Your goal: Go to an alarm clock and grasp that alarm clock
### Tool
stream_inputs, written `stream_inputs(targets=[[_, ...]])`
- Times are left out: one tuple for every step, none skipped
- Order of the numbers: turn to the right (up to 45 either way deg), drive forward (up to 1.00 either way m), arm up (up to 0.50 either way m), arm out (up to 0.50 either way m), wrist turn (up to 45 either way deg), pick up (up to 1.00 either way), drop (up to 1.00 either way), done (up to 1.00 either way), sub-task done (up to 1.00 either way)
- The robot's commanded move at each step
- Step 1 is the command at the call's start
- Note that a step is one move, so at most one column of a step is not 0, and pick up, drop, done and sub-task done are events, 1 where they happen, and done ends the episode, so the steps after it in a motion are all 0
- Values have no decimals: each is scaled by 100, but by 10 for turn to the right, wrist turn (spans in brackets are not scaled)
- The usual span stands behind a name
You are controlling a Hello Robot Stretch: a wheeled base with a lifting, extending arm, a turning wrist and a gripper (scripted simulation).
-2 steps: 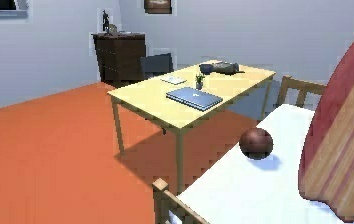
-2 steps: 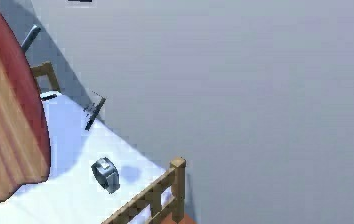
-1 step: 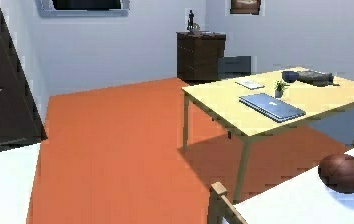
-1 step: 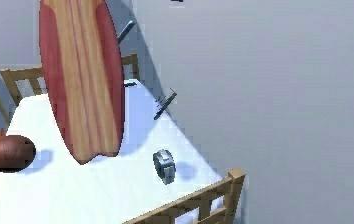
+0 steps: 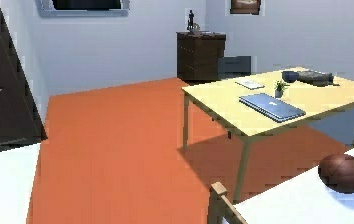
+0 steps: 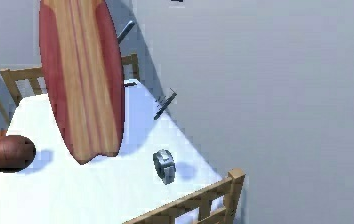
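A small grey round object [image 6: 165, 165], shaped like an alarm clock, stands on a white bed [image 6: 105, 190] in the arm side view, near the bed's right edge. A thin dark stick-like thing [image 6: 165, 104] lies farther out on the same bed.
A long red-brown wooden board [image 6: 80, 75] and a brown ball [image 6: 13, 153] share the white bed, with wooden boards at its ends. In the forward view a wooden table [image 5: 235, 110] carries a laptop [image 5: 273, 106]. A dark dresser [image 5: 201, 55] stands at the back, across open orange floor [image 5: 115, 140].
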Motion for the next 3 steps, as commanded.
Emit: stream_inputs(targets=[[0, 0, 4, 0, 0, 0, 0, 0, 0], [0, 0, 0, 50, 0, 0, 0, 0, 0], [0, 0, 0, 0, 450, 0, 0, 0, 0]])
